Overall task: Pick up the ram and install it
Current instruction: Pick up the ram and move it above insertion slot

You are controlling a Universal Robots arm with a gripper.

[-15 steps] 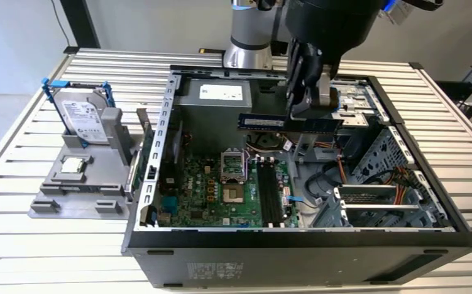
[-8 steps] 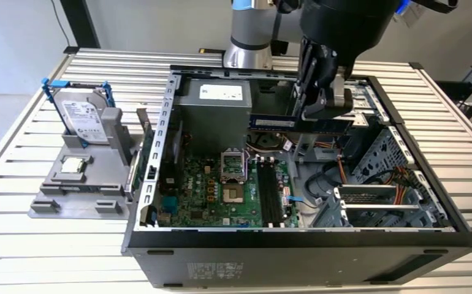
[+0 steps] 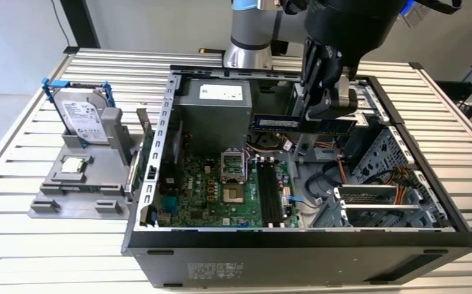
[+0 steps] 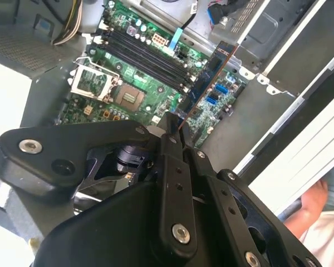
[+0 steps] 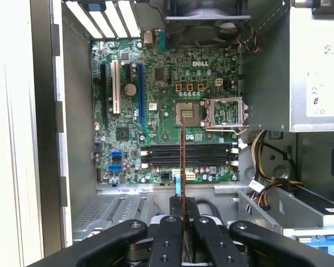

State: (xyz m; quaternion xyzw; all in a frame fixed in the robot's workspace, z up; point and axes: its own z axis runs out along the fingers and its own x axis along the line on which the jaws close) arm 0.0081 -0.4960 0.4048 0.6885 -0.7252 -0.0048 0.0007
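Gripper (image 3: 331,119): clamping its fingers shut on the ram (image 3: 281,123), holding it aloft over the open computer case (image 3: 301,245).
Ram: jutting out from between the fingertips, hanging edge-down above the memory slots (image 5: 189,156) on the motherboard (image 5: 156,83), clear of them.

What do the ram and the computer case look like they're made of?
The ram looks like rigid circuit board, dark blue-green, thin and flat, coppery along one edge. The computer case is apparently sheet metal, dull grey, with folded edges and punched holes.
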